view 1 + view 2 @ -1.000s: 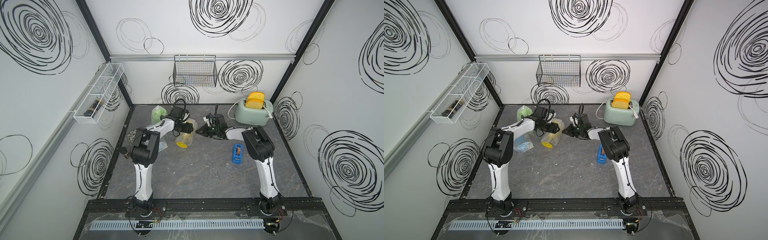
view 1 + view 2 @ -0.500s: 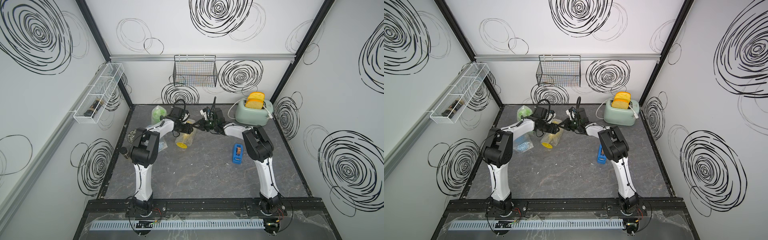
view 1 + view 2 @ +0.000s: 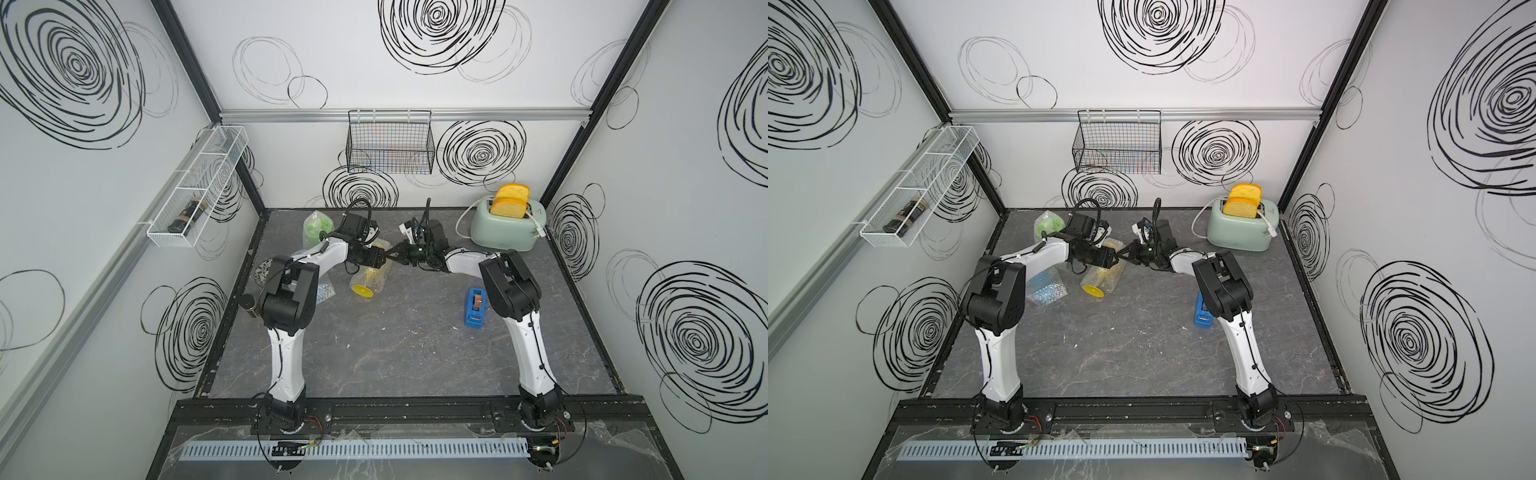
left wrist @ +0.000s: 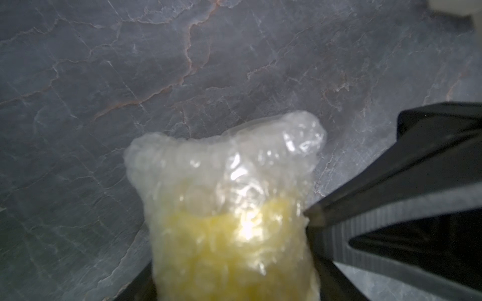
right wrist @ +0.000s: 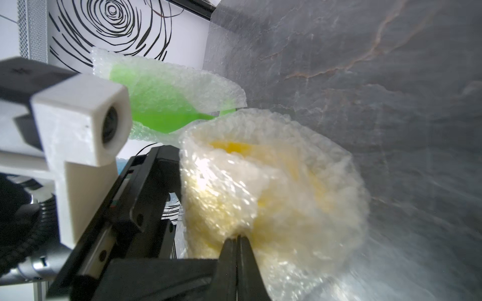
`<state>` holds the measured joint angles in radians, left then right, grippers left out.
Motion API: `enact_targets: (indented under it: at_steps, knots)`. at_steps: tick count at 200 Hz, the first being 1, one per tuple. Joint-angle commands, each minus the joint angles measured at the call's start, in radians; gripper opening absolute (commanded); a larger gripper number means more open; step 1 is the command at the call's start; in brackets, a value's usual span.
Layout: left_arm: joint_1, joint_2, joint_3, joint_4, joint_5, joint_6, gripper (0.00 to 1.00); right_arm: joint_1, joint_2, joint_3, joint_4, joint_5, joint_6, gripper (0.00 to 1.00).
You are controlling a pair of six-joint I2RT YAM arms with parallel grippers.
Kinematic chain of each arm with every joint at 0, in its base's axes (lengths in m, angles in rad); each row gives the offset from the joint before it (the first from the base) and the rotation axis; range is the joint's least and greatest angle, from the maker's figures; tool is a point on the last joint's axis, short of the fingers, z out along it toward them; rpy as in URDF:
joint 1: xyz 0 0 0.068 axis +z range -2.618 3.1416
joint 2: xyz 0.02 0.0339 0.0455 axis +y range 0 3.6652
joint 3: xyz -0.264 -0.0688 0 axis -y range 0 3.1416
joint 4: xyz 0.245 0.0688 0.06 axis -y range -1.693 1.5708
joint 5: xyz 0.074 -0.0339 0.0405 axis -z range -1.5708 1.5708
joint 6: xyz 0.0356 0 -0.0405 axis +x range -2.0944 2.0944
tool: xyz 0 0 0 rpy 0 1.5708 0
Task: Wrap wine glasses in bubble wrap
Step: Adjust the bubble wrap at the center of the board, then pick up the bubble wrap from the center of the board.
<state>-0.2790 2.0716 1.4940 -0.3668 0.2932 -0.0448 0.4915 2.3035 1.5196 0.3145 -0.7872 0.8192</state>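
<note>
Toward the far side of the table, a little left of centre, the yellow goblet lies in its bubble wrap. One round yellow end shows at the near side, and the other end sits between the jaws of the left gripper. Those jaws stand wide around the bundle. In the left wrist view the fingers press on the film at either side, so the bundle is gripped.

The right gripper points in from the right with its jaws together and its tips at a crease of the wrap. Whether film is caught between them I cannot tell.

Just far-left of the bundle lies the green goblet, wrapped, close to the far wall. A wrapped blue goblet lies to the left by the table's left edge, partly behind the left arm. A toaster fills the far right corner, and a blue tape dispenser sits right of centre. Bare table lies open across the centre and the near half.
</note>
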Motion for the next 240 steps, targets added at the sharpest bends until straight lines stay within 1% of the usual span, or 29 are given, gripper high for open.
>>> enact_targets:
  at_steps: [1, 57, 95, 112, 137, 173, 183, 197, 200, 206, 211, 222, 240]
  knots:
    - [-0.01, 0.012, -0.023, -0.058, 0.007, 0.011, 0.59, -0.004, -0.042, -0.049, -0.046, 0.0, -0.004, 0.07]
    - [-0.012, 0.01, -0.023, -0.059, 0.009, 0.013, 0.59, 0.016, 0.008, -0.005, -0.057, -0.02, 0.002, 0.07]
    - [-0.009, -0.007, -0.03, -0.057, 0.022, 0.008, 0.59, -0.012, -0.074, -0.031, -0.115, 0.005, -0.048, 0.08]
    - [-0.006, -0.043, -0.042, -0.041, 0.061, -0.011, 0.58, -0.03, -0.129, -0.097, -0.09, 0.014, -0.048, 0.1]
    - [0.005, -0.117, -0.078, 0.011, 0.153, -0.044, 0.58, -0.047, -0.204, -0.179, -0.07, 0.023, -0.066, 0.14]
    - [0.033, -0.256, -0.193, 0.157, 0.256, -0.068, 0.56, -0.082, -0.307, -0.266, -0.045, 0.024, -0.077, 0.18]
    - [0.045, -0.304, -0.246, 0.237, 0.269, -0.071, 0.57, -0.092, -0.335, -0.284, -0.042, 0.029, -0.085, 0.18]
    - [0.057, -0.377, -0.347, 0.4, 0.272, -0.064, 0.56, -0.105, -0.368, -0.304, -0.046, 0.046, -0.094, 0.2]
    - [0.06, -0.39, -0.372, 0.436, 0.274, -0.068, 0.57, -0.108, -0.371, -0.306, -0.048, 0.046, -0.093, 0.2]
    - [0.069, -0.421, -0.433, 0.564, 0.299, -0.088, 0.58, -0.114, -0.377, -0.305, -0.053, 0.045, -0.093, 0.2]
    - [0.075, -0.441, -0.496, 0.683, 0.33, -0.099, 0.55, -0.116, -0.378, -0.303, -0.058, 0.045, -0.092, 0.22]
    - [0.079, -0.478, -0.62, 0.952, 0.345, -0.118, 0.49, -0.12, -0.376, -0.288, -0.081, 0.049, -0.089, 0.23]
    - [0.074, -0.483, -0.796, 1.397, 0.395, -0.115, 0.49, -0.118, -0.368, -0.26, -0.102, 0.044, -0.08, 0.26]
